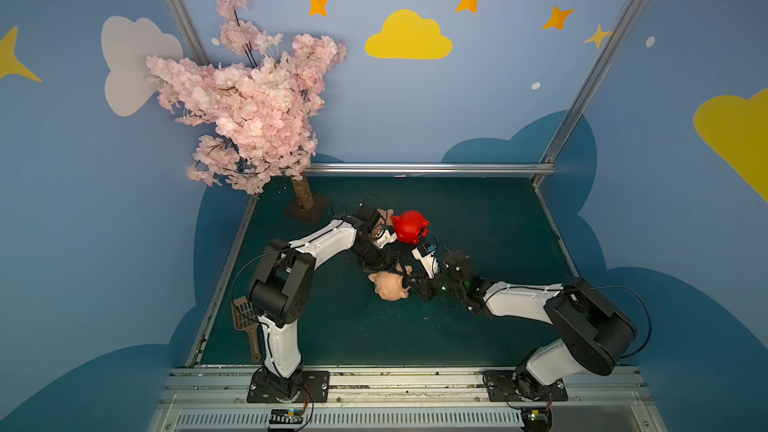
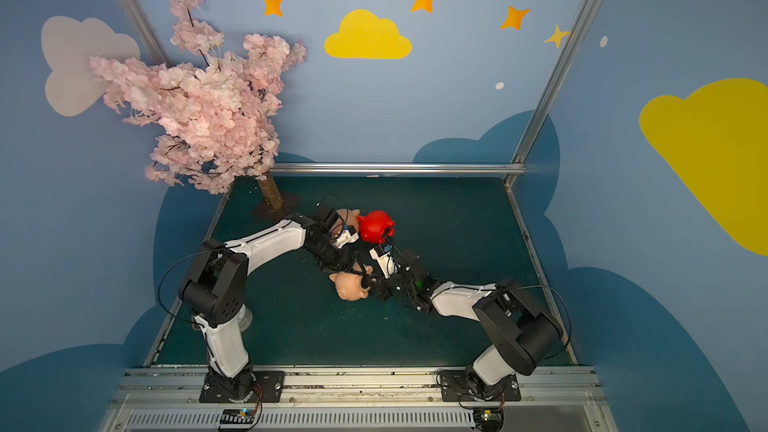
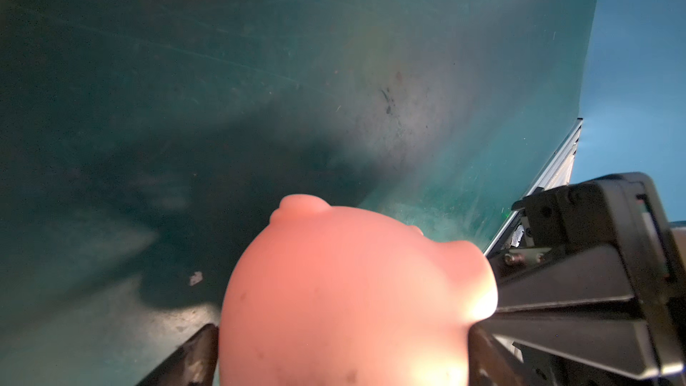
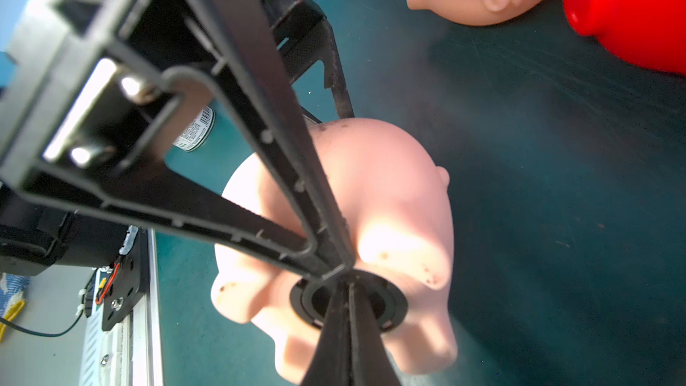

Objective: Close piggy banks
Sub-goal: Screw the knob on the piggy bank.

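mat: dark green table mat [image 1: 478,243], blue painted walls on three sides.
tree: pink blossom tree [image 1: 249,110], far-left corner of the mat.
left arm: reaches from the near-left base to the mat centre.
right arm: reaches in from the near-right base; the two wrists meet at the centre.
left gripper [image 3: 341,358]: jaws wide, clamped on the near peach pig; fingers [image 3: 196,354] sit against both flanks.
right gripper [image 4: 349,280]: jaws fully closed, tips pushed into the plug's centre. Can't tell if they pinch anything.
near peach pig [image 1: 390,288]: centre of the mat, head pointing left, belly hole facing right toward the right gripper. Seen in both top views [image 2: 351,286]. On the mat or lifted: can't tell.
red pig [image 1: 411,225]: just far of the grippers, not held.
far peach pig [image 2: 347,218]: just left of the red pig, partly hidden by the left wrist.
scoop: brown slotted scoop [image 1: 245,317], near-left mat edge behind the left arm.
plug [image 4: 393,302]: black ring sitting in the near peach pig's belly hole.
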Controlling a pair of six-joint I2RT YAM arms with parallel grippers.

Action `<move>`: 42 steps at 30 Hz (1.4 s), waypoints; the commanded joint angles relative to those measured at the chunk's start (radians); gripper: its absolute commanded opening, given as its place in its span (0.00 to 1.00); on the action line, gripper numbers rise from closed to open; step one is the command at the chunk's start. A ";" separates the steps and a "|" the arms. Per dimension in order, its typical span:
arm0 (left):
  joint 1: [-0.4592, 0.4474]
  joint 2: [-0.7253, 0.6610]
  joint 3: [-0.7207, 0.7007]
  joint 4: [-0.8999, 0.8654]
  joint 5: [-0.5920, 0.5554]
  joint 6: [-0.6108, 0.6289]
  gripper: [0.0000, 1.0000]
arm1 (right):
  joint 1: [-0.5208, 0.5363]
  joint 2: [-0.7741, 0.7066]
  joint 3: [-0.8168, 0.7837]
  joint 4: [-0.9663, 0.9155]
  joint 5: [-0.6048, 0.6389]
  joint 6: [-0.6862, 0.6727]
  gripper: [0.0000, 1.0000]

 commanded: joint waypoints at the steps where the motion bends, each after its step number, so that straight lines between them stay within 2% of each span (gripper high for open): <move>1: -0.003 -0.010 -0.014 0.008 0.039 -0.003 0.98 | -0.005 0.028 0.034 -0.048 -0.007 0.034 0.00; 26: -0.005 -0.032 -0.036 0.032 0.032 0.004 0.98 | -0.023 0.045 0.096 -0.190 -0.025 0.317 0.00; 42: -0.006 -0.026 -0.034 0.035 0.034 0.002 0.98 | -0.043 0.066 0.108 -0.236 -0.049 0.439 0.00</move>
